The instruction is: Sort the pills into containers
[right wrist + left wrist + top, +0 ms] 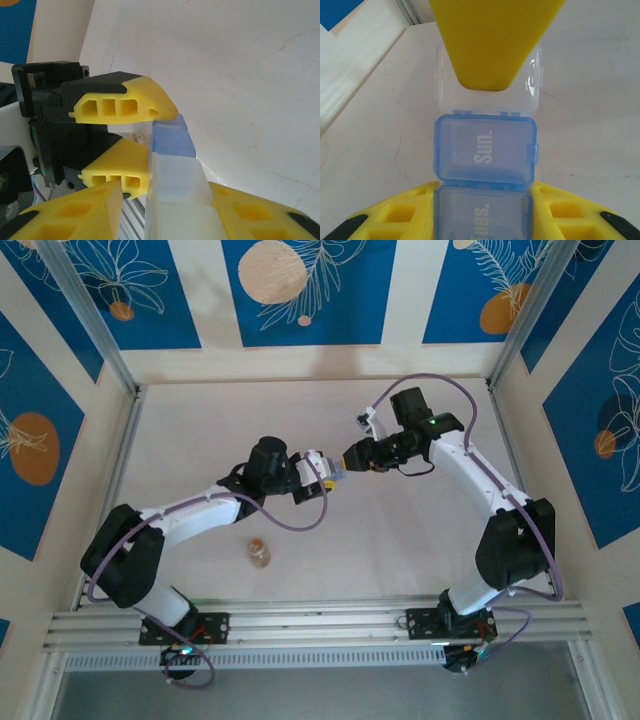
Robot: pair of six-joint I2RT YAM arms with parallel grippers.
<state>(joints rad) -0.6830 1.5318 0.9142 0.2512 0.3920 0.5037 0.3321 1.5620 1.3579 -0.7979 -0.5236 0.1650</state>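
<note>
Both arms meet over the middle of the worktop (pixel 400 540) with the little pill box (pixel 172 165) between them, up off the surface. The left gripper (pixel 154 140) comes in from 8 o'clock and is clamped tight on the blue end of the box. The right gripper (pixel 167 195) comes in from 2 o'clock. Its fingers sit on each side of the clear end (pixel 445 85), but I see a thin gap on one side, so I cannot tell if it is pinching. The blue lid marked Sun. (pixel 482 150) looks closed. The pills (pixel 259 550) are in the small vial (pixel 259 554), which sits alone at 7 o'clock from the box. I think this is the step of getting the box ready, not filling it. Next, the right gripper needs a firm hold on the clear end, and it must not twist the box out of the left gripper.
</note>
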